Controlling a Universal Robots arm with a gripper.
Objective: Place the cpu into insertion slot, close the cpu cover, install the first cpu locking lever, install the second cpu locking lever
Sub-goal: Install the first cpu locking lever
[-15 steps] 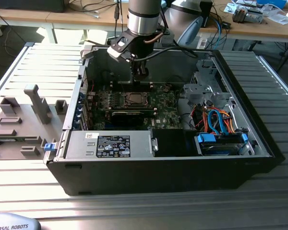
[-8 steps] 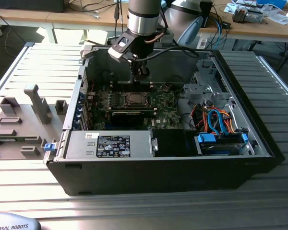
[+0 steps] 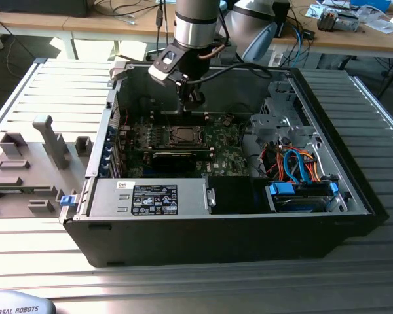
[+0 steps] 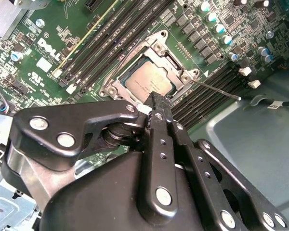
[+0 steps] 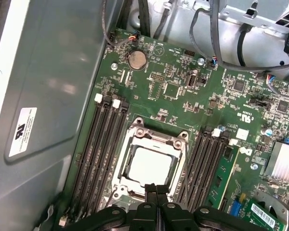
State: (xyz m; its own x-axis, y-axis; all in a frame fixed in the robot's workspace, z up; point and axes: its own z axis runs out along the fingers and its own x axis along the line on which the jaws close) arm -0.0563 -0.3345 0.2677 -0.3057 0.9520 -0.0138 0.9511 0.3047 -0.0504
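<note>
Checking progress in both wrist views, I find the cpu (image 5: 149,166) seated in the slot (image 5: 116,185), its grey top showing through the square opening of the cover (image 5: 180,161), which lies flat over it; I judge the first two steps complete. One lever (image 4: 216,89), a thin rod, angles away from a corner of the slot and out over the memory slots (image 5: 98,149) toward the wall of the case (image 5: 38,96), so I judge it unlatched and that step open. The second lever I cannot make out, so I record its state as unknown. The gripper (image 5: 156,188) hangs over the near edge of the slot with its jaws together and nothing between them; whether the tips touch the cover I cannot tell. In the exterior view it stands low inside the case, above the board (image 3: 226,147).
</note>
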